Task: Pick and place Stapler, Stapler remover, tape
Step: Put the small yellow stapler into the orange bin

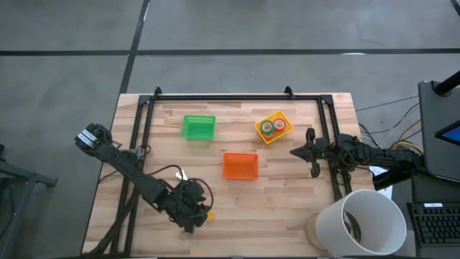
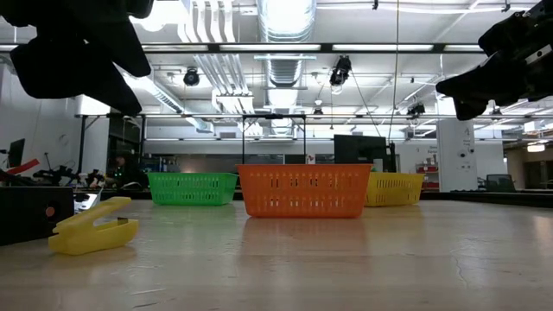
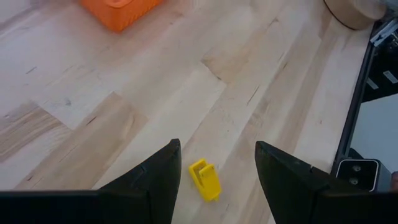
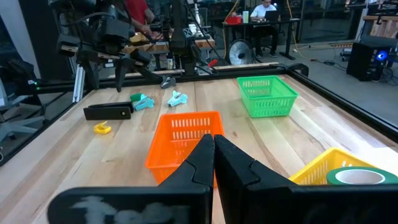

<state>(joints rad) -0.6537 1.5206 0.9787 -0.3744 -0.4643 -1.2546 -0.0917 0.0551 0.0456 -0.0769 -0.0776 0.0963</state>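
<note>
I see two matte black jointed arms; the left gripper (image 3: 214, 180) has broad, wedge-shaped black fingers, the right gripper (image 4: 213, 163) slimmer ones, with dark cables looped alongside.

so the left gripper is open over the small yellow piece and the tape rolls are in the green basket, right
Not quite. The tape rolls sit in the yellow basket, not the green basket, as the high view shows. The left gripper is indeed open over the small yellow piece.

Bright, even overhead light

Ceiling strip lights (image 2: 285, 17) glare at twelve o'clock in the low view, silhouetting the arms (both nearly black); the near table (image 2: 346, 268) blurs, shadows stay soft.
</note>
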